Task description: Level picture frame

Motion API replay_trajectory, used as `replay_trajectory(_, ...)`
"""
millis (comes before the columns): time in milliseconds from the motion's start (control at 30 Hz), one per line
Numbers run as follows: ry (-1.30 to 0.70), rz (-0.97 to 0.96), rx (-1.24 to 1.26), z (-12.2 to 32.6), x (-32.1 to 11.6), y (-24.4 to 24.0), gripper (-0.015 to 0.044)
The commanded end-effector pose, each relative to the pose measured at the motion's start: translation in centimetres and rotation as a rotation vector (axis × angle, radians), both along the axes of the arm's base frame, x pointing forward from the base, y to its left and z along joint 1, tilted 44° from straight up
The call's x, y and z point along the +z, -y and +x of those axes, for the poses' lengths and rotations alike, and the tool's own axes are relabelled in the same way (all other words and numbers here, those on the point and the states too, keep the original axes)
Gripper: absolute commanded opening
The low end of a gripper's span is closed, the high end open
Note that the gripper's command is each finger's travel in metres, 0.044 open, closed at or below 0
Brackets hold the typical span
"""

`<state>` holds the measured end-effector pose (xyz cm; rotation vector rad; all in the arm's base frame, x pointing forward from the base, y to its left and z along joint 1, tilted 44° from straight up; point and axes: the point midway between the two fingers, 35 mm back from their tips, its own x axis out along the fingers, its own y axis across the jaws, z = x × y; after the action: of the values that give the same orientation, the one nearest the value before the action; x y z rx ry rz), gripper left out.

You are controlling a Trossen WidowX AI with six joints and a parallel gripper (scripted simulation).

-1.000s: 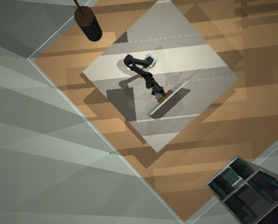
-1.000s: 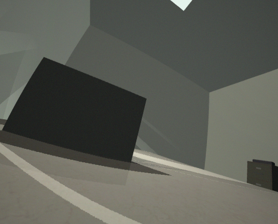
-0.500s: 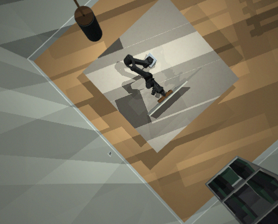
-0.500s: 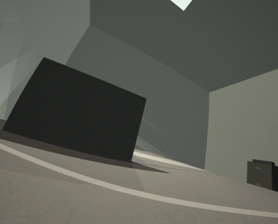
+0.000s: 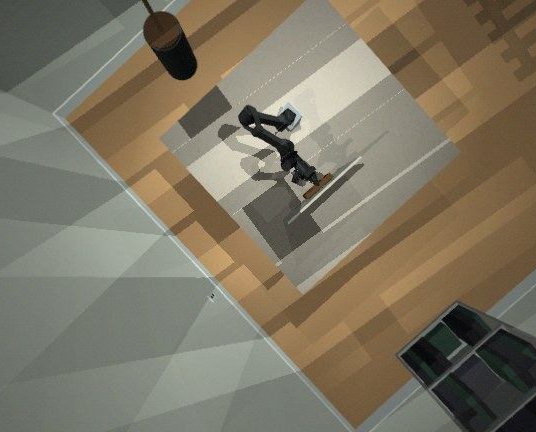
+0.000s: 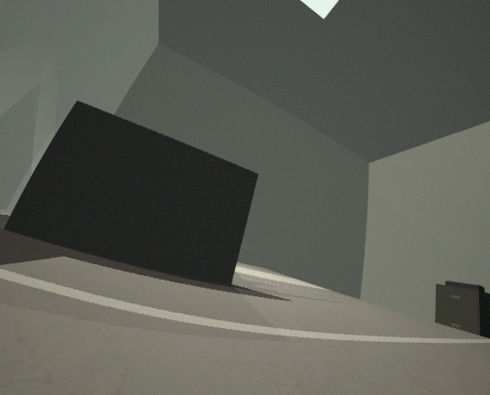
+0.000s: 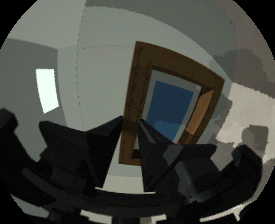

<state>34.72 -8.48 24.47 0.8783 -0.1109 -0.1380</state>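
the brown wooden frame (image 5: 312, 190) (image 7: 143, 58) surrounds a blue picture (image 7: 171, 103)

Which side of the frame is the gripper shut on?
The frame's left side, as the wrist view shows it. It alone runs between the fingertips of the gripper; the right side stands clear of them.

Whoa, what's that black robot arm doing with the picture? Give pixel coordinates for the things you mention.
The robot arm (image 5: 286, 147) is straightening a crooked picture frame (image 5: 318, 186) (image 7: 133, 82). Its claw (image 5: 318, 184) (image 7: 131, 120) is closed on one side of the brown frame, which has a blue picture (image 7: 170, 106) inside. The frame is in front of a thin standing panel (image 5: 330, 185) (image 6: 133, 197). It hasn't let go, so the job isn't finished. I can't see the strip on the back or tell if the frame is level.
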Motion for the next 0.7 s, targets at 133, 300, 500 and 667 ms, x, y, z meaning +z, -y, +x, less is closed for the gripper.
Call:
replay_trajectory(133, -0.006, -0.049, -0.002, -0.01, -0.06, 0.05, 0.0)
replay_trajectory(300, -0.01, -0.075, -0.003, -0.01, -0.1, 0.07, 0.0)
replay_trajectory(500, -0.013, -0.082, -0.004, 0.0, -0.12, 0.07, 0.0026)
replay_trajectory(667, -0.013, -0.082, -0.004, 0.0, -0.12, 0.07, 0.0157)
